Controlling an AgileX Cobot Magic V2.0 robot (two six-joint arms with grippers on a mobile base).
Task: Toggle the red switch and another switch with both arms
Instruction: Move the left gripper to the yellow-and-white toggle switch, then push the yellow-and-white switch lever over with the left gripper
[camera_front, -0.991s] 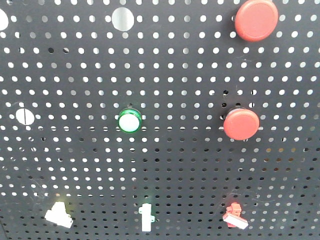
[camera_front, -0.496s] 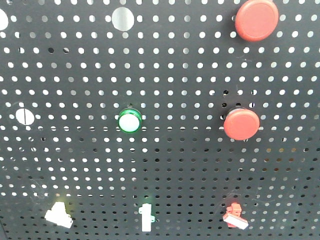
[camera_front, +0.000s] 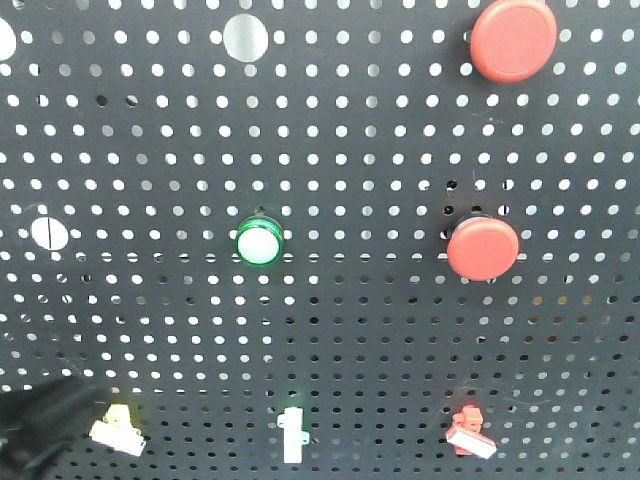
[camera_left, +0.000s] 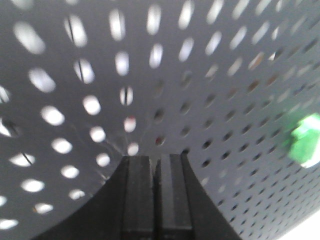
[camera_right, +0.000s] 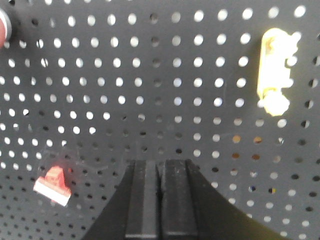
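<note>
A dark perforated pegboard (camera_front: 150, 330) fills every view. It carries two round red buttons (camera_front: 483, 248), one green-ringed light (camera_front: 259, 242) and three small toggles along its lower edge: a pale yellow switch (camera_front: 115, 430) at left, a white upright toggle (camera_front: 291, 437) in the middle, and the red switch (camera_front: 470, 432) at right. The left hand (camera_left: 156, 165) and right hand (camera_right: 160, 167) each have their fingers pressed together, gripping nothing.

A dark blurred gripper (camera_front: 40, 432) sits just beside the pale yellow switch (camera_front: 117, 429), red switch (camera_front: 470, 432) well apart
</note>
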